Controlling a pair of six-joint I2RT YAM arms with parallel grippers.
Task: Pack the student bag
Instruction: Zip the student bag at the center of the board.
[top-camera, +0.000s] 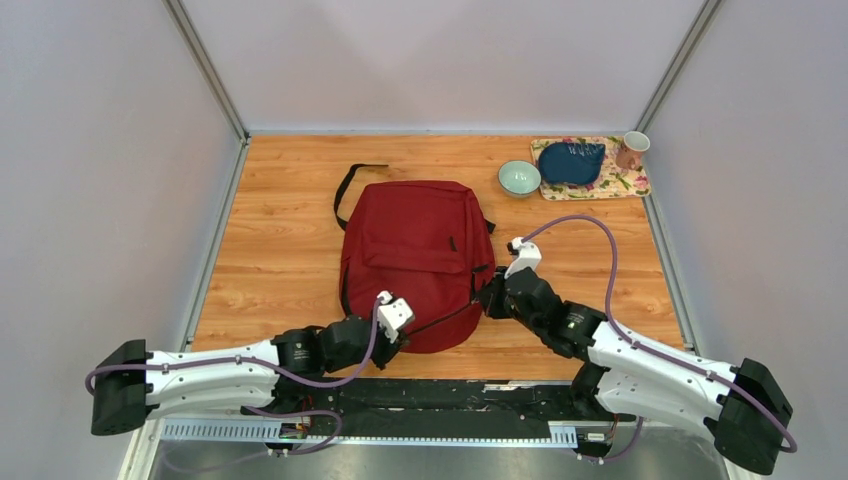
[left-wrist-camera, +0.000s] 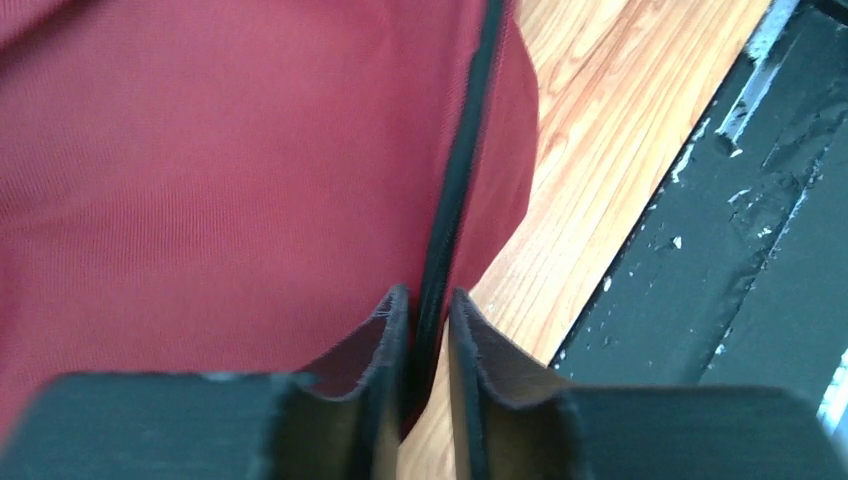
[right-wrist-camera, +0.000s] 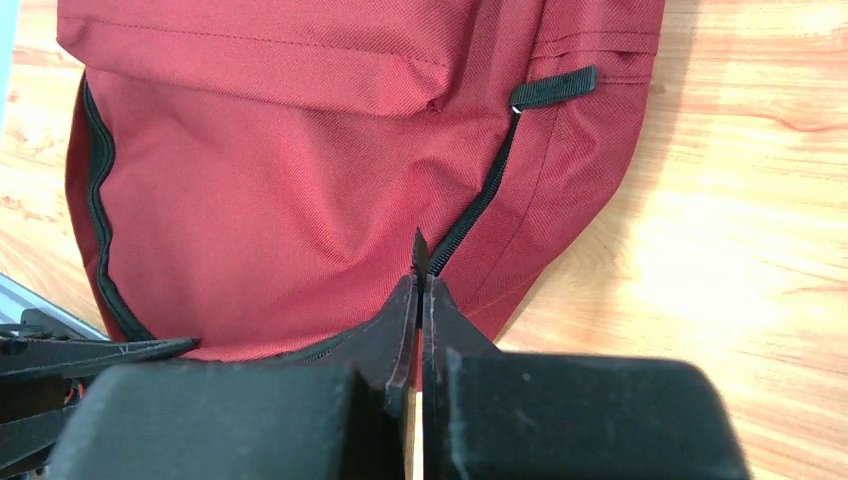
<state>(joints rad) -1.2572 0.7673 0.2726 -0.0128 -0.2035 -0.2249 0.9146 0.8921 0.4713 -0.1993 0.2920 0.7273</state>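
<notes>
- Student bag (top-camera: 415, 260): dark red backpack, lying flat in the middle of the wooden worktop (top-camera: 280, 250), front pocket (top-camera: 408, 243) facing up. One black strap trails off its far-left corner.
- Left gripper (left-wrist-camera: 430, 300): at the bag's near edge, left of centre. Jaws stand a narrow slit apart, and the black zipper (right-wrist-camera: 480, 195) track runs straight into the slit. Cannot tell whether it is pinched or only straddled.
- Right gripper (right-wrist-camera: 420, 285): at the bag's right side. Jaws pressed together on the zipper line, with a small black tip poking up between their ends. Reads as a pinch on the zipper there, though tape or puller is not clear.
- Zipper: where it shows, the track looks closed. No gap and no lining are in view, and the bag sits flat.
- Far right corner, well apart from the bag: pale green bowl (top-camera: 519, 178) just beside a floral mat (top-camera: 625, 185). The mat carries a dark blue pouch (top-camera: 571, 161) and a mug (top-camera: 631, 150).
- Progress, as judged: early. Both arms are working at the zipper, so the step in hand looks like opening the main compartment.
- Left to do: get the bag open, load the items, zip it up. Which loose things are meant for packing cannot be told from here.
</notes>
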